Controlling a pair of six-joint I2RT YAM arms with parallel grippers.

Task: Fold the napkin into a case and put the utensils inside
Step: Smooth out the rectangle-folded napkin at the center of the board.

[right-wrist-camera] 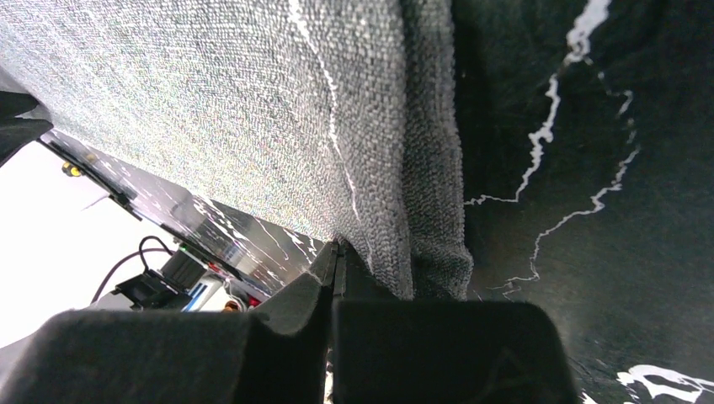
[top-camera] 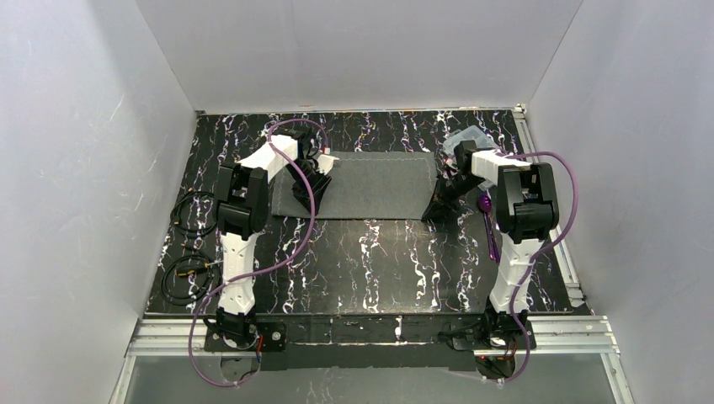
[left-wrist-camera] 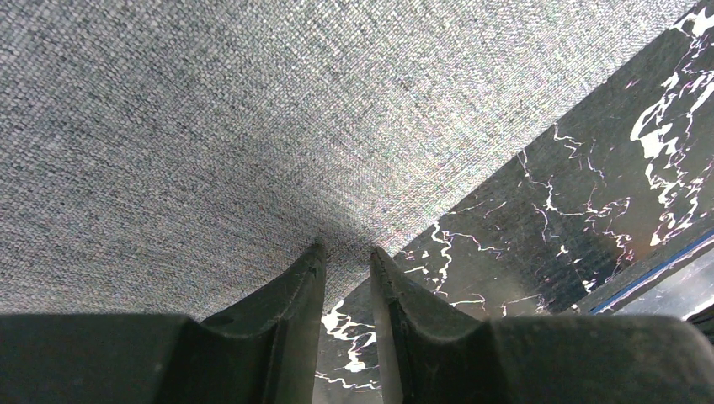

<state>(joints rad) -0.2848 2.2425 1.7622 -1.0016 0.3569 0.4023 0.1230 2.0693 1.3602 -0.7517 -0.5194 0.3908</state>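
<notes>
On the table [top-camera: 379,261], the left gripper [left-wrist-camera: 346,248] sits parted at the front edge of the half-folded napkin [top-camera: 370,183]; the right gripper [right-wrist-camera: 337,252] pinches its right edge. Folding seems underway; next, both ends must move together. The utensils [top-camera: 485,203] lie right.

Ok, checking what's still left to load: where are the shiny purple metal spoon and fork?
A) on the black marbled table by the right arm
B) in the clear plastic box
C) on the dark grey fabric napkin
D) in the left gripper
A: the shiny purple metal spoon and fork lie on the black marbled table, right of the dark grey fabric napkin, partly under the right arm.
</notes>
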